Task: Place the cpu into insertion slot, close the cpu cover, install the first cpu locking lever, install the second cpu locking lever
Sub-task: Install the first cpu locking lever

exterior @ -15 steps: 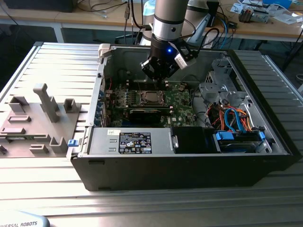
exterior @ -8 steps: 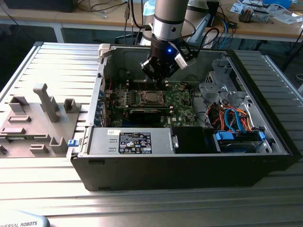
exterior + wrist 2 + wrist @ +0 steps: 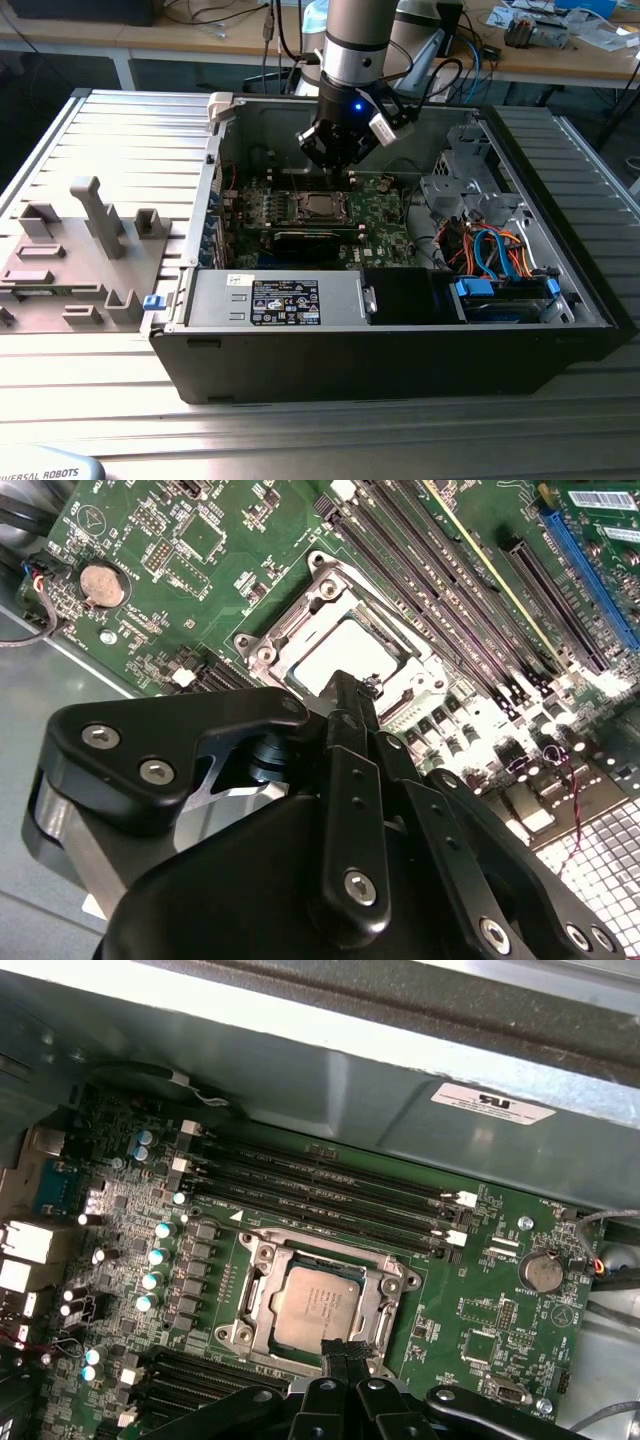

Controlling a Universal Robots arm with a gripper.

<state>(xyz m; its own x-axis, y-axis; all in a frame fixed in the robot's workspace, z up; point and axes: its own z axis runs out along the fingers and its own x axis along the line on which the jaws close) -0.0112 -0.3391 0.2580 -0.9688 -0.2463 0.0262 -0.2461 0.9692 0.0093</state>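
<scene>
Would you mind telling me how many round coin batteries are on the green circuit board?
1. The coin battery sits on the circuit board, off one corner of the socket; the gripper may hide others.

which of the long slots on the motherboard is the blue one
The blue slot in the second wrist view, lying past the black expansion slot on the side away from the cpu. The memory slots beside the socket are all black.
</scene>
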